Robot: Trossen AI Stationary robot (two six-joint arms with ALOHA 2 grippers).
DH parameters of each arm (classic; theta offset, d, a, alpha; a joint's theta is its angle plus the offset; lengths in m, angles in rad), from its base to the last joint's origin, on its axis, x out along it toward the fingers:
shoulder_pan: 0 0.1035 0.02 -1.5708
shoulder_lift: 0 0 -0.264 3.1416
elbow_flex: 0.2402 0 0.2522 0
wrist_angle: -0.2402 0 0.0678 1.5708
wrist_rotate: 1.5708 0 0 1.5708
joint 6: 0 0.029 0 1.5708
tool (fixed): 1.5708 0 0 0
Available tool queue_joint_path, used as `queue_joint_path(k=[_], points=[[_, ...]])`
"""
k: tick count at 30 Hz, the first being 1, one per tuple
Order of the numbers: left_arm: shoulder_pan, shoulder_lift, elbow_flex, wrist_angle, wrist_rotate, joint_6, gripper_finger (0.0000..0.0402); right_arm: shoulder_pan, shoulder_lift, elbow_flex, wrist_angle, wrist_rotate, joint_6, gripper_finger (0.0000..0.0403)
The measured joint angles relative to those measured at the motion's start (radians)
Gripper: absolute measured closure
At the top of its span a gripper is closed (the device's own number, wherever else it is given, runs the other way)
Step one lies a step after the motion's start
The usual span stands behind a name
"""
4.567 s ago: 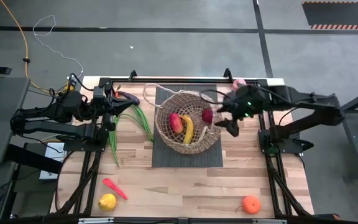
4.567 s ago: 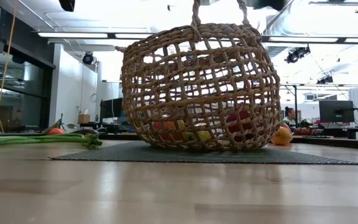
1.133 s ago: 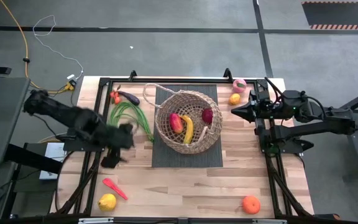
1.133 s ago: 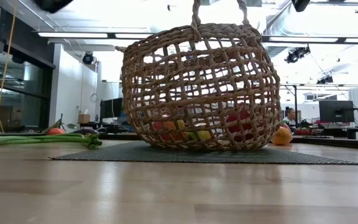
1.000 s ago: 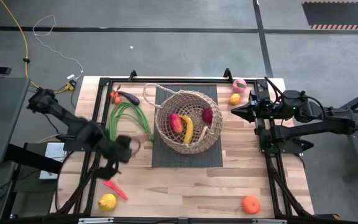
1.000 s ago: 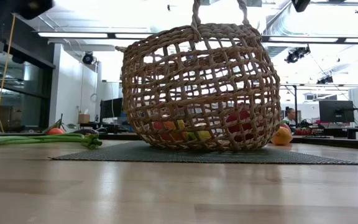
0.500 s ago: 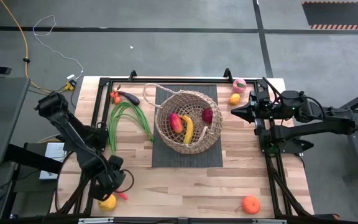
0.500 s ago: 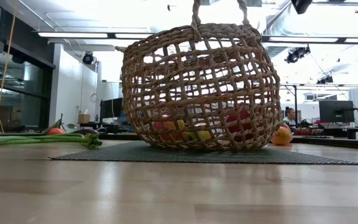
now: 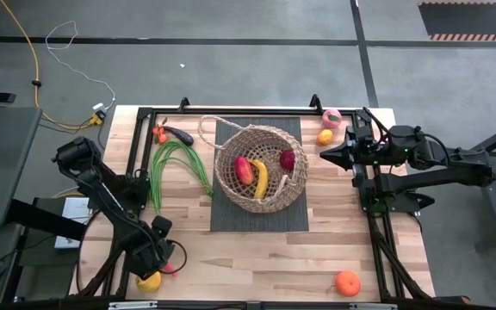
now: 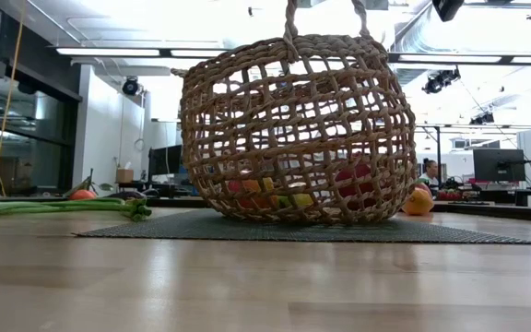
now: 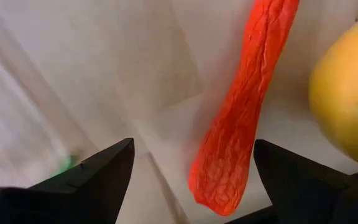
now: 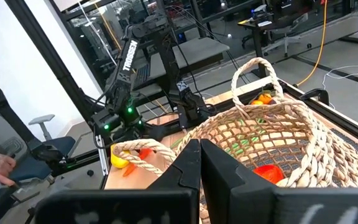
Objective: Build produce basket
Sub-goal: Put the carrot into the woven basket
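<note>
At lower left of the high view, the left gripper (image 9: 164, 258) hangs low over the wooden table (image 9: 257, 254), directly above the red pepper (image 9: 170, 267) and just beside the lemon (image 9: 149, 280). Its left wrist view shows the 2 dark fingers (image 11: 95, 177) spread wide, with the wrinkled red pepper (image 11: 241, 118) lying between them, not yet gripped, and the lemon (image 11: 347, 93) at the right edge of that frame.

At frame centre of the high view, the basket (image 9: 259, 168) stands upright on a dark mat (image 9: 231, 215). It contains a yellow banana (image 9: 261, 179), a red-orange fruit (image 9: 244, 170) and a dark red fruit (image 9: 288, 160) — all 3 lie on its floor. The low view shows the basket (image 10: 289, 129) filling mid-frame, with coloured produce visible through the weave.

Left of the basket lie the green bean stalks (image 9: 175, 164); above them, the eggplant (image 9: 179, 135) rests beside a small orange-red piece (image 9: 158, 134). At upper right of the basket sit a yellow-orange fruit (image 9: 325, 137) and a pink fruit (image 9: 331, 118). An orange (image 9: 347, 282) lies at lower right, well apart from everything else.

The right gripper (image 9: 327, 155) waits to the right of the basket with its fingers pressed together, empty — the right wrist view confirms the closed fingertips (image 12: 194, 165).
</note>
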Motion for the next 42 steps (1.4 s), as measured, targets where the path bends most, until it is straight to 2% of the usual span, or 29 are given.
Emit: queue_joint_path(k=[13, 19, 33, 37, 42], points=[[-0.006, 0.053, 0.000, -0.003, -0.003, 0.080, 0.0090, 0.000, 0.000, 0.000, -0.002, 0.006, -0.001, 0.0403], [-0.006, 0.054, 0.000, -0.009, -0.020, 0.121, 0.0137, 0.000, 0.000, 0.000, -0.004, 0.011, -0.003, 0.0403], [-0.006, 0.054, 0.000, -0.008, -0.023, 0.141, 0.0288, 0.000, 0.000, 0.000, -0.004, 0.011, -0.003, 0.0403], [-0.006, 0.051, 0.000, -0.009, -0.022, 0.141, 0.0308, 0.000, 0.000, 0.000, -0.004, 0.011, -0.003, 0.0403], [0.027, 0.009, 0.025, -0.061, 0.021, 0.177, 0.0301, 0.000, 0.000, 0.000, -0.004, 0.011, -0.003, 0.0403]])
